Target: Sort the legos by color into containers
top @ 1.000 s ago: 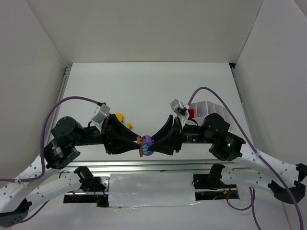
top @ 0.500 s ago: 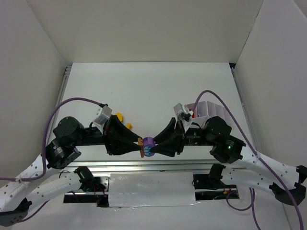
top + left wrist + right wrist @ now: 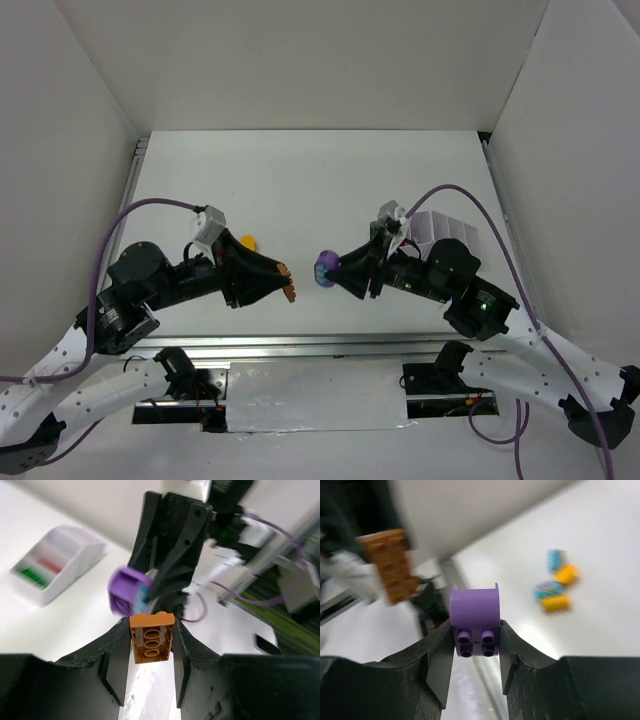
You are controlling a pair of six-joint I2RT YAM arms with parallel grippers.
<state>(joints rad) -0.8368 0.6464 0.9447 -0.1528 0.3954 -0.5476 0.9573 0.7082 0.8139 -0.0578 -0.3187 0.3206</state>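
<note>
Left gripper (image 3: 281, 279): closed on the orange brick (image 3: 152, 637); you pinch it by its long sides, hollow underside toward your wrist camera, well off the table.
Right gripper (image 3: 336, 267): clamped on the purple brick (image 3: 474, 615), studs facing your wrist camera; a sliver of teal shows against it in the left wrist view, and you cannot tell whether that is a second piece.
Gap: both bricks hang in the air apart, facing each other near the table's near edge.
Tray (image 3: 447, 228): on the right, just beyond your right wrist; green and red show in its compartments.
Loose legos (image 3: 555, 587): yellow and teal, clustered on the table by your left arm.
Likely step: carry purple to the tray; the right arm is nearer.
</note>
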